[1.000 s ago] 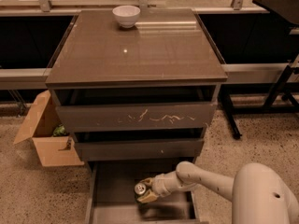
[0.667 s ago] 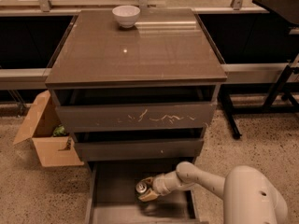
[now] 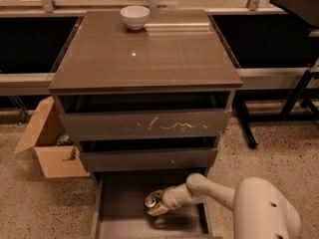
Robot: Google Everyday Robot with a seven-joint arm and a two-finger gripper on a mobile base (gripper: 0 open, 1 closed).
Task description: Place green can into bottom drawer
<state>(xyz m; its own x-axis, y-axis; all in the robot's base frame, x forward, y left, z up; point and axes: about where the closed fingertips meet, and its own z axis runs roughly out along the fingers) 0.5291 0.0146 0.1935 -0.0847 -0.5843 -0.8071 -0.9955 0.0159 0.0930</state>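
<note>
Beige speckled floor [image 3: 279, 169]; in bottom drawer [image 3: 121, 204], gripper [image 3: 158, 207] tight around green can [image 3: 150, 200].

My arm [image 3: 212, 190] is smooth off-white, built of rounded tubular segments. The bulky shell [image 3: 264, 210] at lower right carries a few small dark dots. My tan-tipped gripper [image 3: 156, 207] is inside the open bottom drawer [image 3: 123, 203].

Hand [image 3: 155, 206] around green can [image 3: 150, 200] inside bottom drawer [image 3: 121, 209], middle drawer front [image 3: 149, 159] overhead

White arm [image 3: 212, 191] stretched low, pincer [image 3: 156, 206] closed around green can [image 3: 150, 200] inside bottom drawer [image 3: 119, 205].
</note>
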